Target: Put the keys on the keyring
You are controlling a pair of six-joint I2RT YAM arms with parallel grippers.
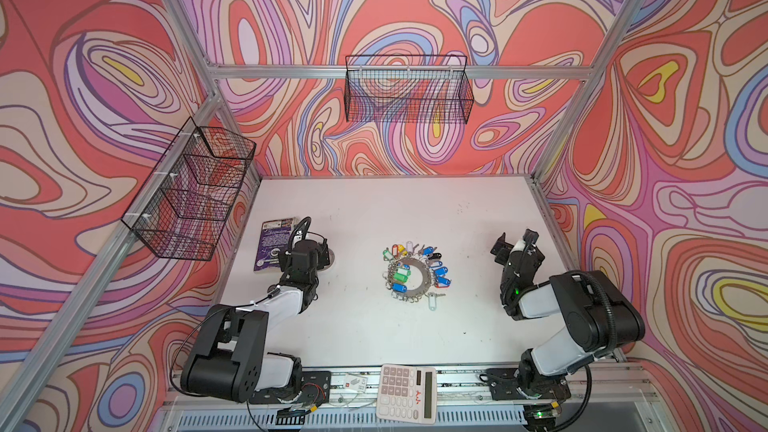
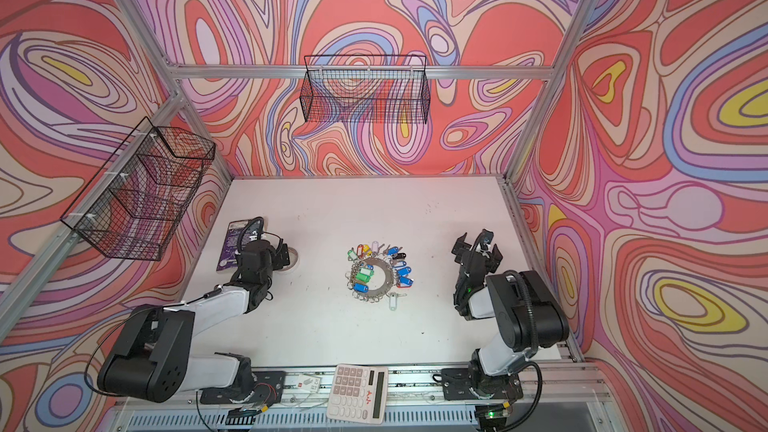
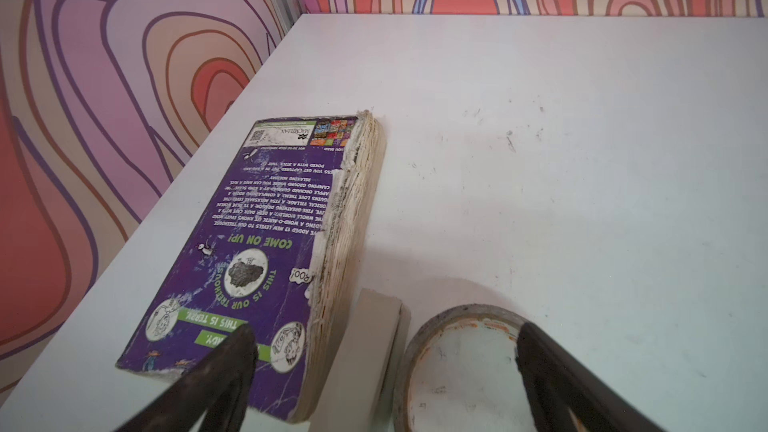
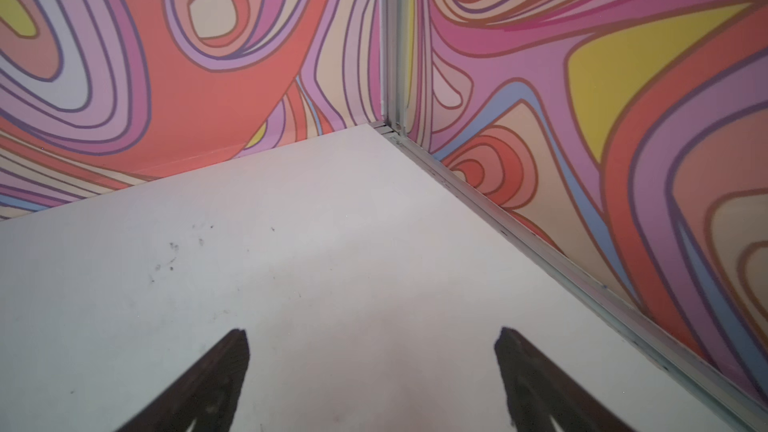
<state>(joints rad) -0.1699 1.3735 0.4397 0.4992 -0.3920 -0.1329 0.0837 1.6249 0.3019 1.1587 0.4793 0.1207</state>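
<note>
The keyring (image 1: 422, 284) (image 2: 385, 282), a flat grey metal disc with a wide hole, lies at the middle of the white table. Several keys (image 1: 415, 249) (image 2: 376, 249) with coloured plastic tags fan round its far and right rim, and green and blue tags lie across its left side. One key with a white tag (image 1: 434, 300) (image 2: 394, 302) lies just off its near right edge. My left gripper (image 1: 309, 243) (image 3: 384, 338) hangs open far to the left, over a book and a tape roll. My right gripper (image 1: 515, 243) (image 4: 372, 338) stands open over bare table at the right, holding nothing.
A purple paperback (image 1: 274, 245) (image 3: 257, 251), a grey block (image 3: 365, 351) and a translucent tape roll (image 1: 331, 261) (image 3: 457, 311) lie under the left gripper. A calculator (image 1: 407, 392) and a small card (image 1: 355, 382) sit on the front rail. Wire baskets (image 1: 407, 93) (image 1: 191, 193) hang on the walls.
</note>
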